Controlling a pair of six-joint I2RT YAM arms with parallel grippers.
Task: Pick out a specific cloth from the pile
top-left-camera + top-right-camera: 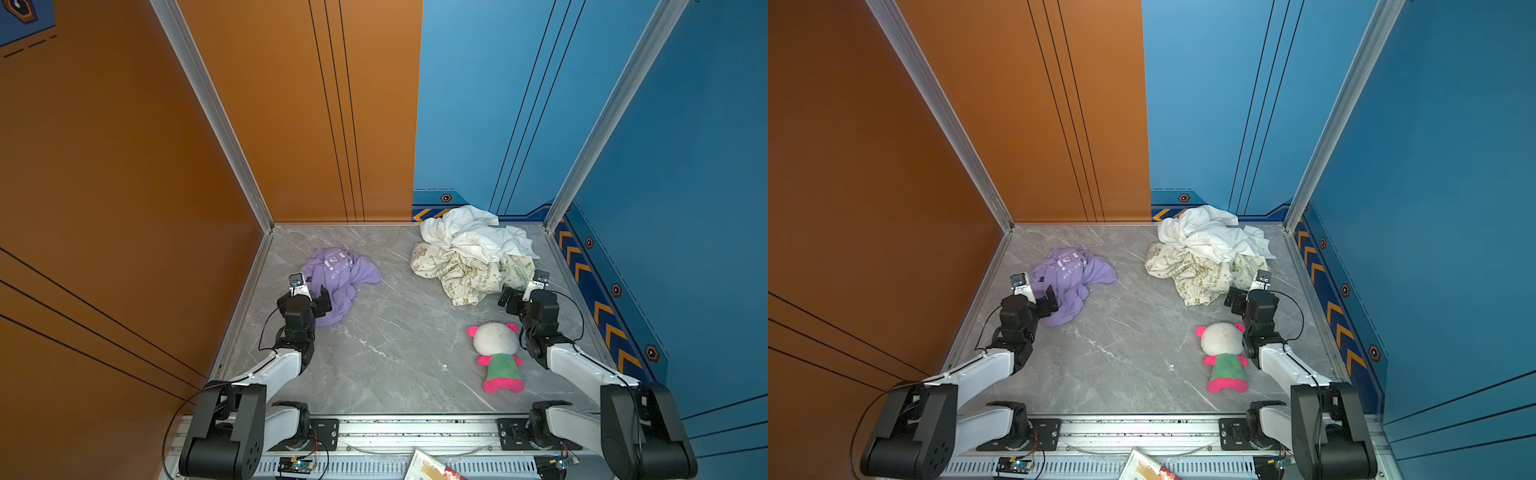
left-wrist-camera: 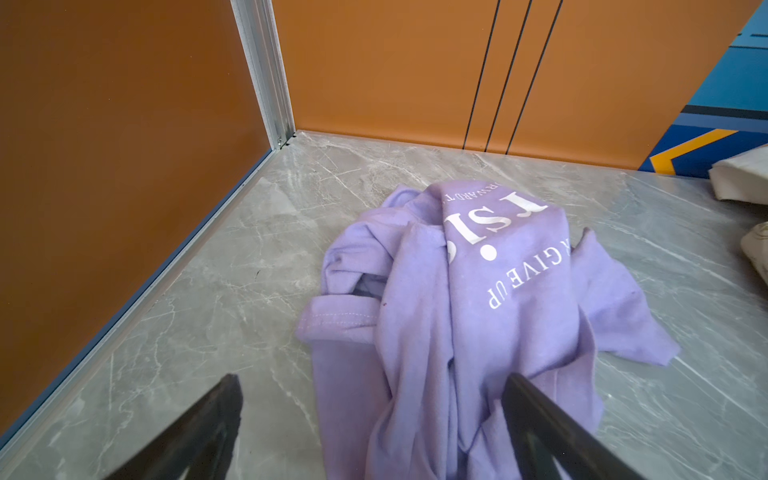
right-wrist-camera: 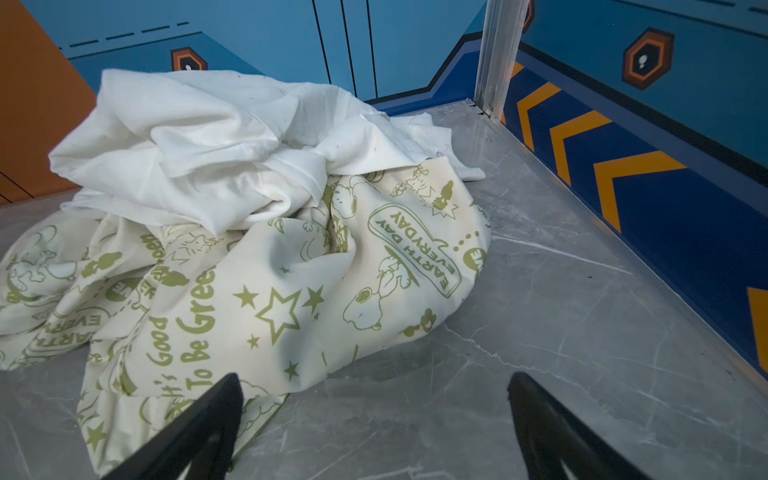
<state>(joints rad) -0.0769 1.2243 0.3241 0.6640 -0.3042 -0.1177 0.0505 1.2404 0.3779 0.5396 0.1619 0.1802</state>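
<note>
**Top views.** The cloth (image 1: 338, 278), lilac with white lettering, lies alone on the left half of the table (image 1: 395, 332), well apart from the pile (image 1: 469, 257) in the far right corner. A toy (image 1: 498, 353) lies near the right arm. The left gripper (image 1: 313, 294) hangs over the cloth's near edge. The right gripper (image 1: 515, 293) sits just beside the pile's near edge. Both are spread wide and empty.

**Left wrist.** The jaws stand wide to either side of the cloth's (image 2: 457, 311) near folds, pinching nothing. Whether the tips touch fabric cannot be told.

**Right wrist.** The jaws stand wide, one tip over the pile's (image 3: 270, 270) cream hem and the other over bare table. Nothing is held.

**Risks, as judged.** The cloth looks already separated. A fold catching on a left finger as the arm moves would drag it out of place. If the right jaws closed here, they would take the cream hem, which is the wrong fabric.
</note>
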